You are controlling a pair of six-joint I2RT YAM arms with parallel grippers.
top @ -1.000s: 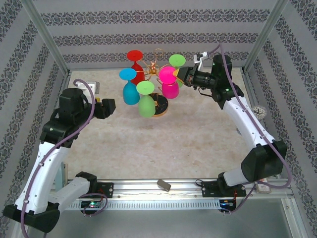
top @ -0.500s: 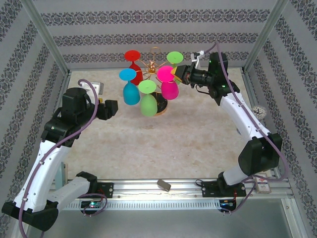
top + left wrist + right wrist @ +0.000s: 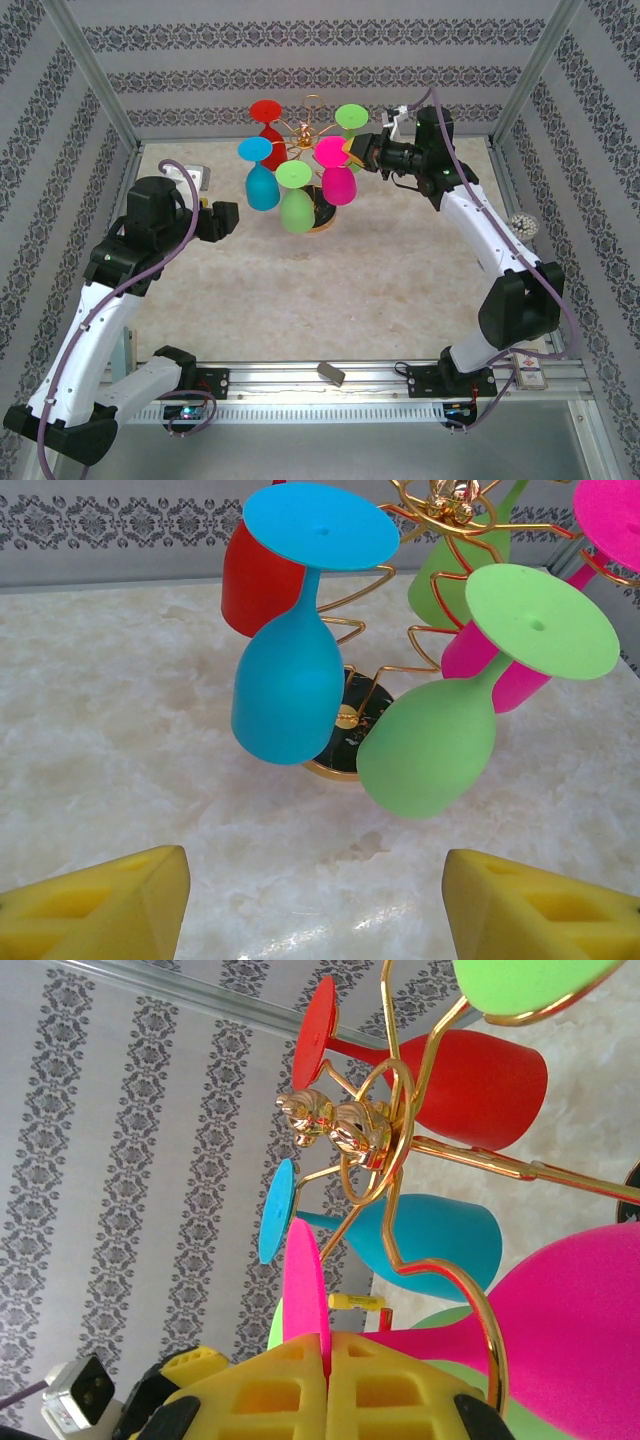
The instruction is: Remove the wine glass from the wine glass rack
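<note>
While upside down, opaque magenta wine glass [image 3: 338,184].

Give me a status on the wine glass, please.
Right gripper shut on pink wine glass. Left gripper open, empty. Glass not yet off gold wire rack; green wine glasses close beside.
</note>
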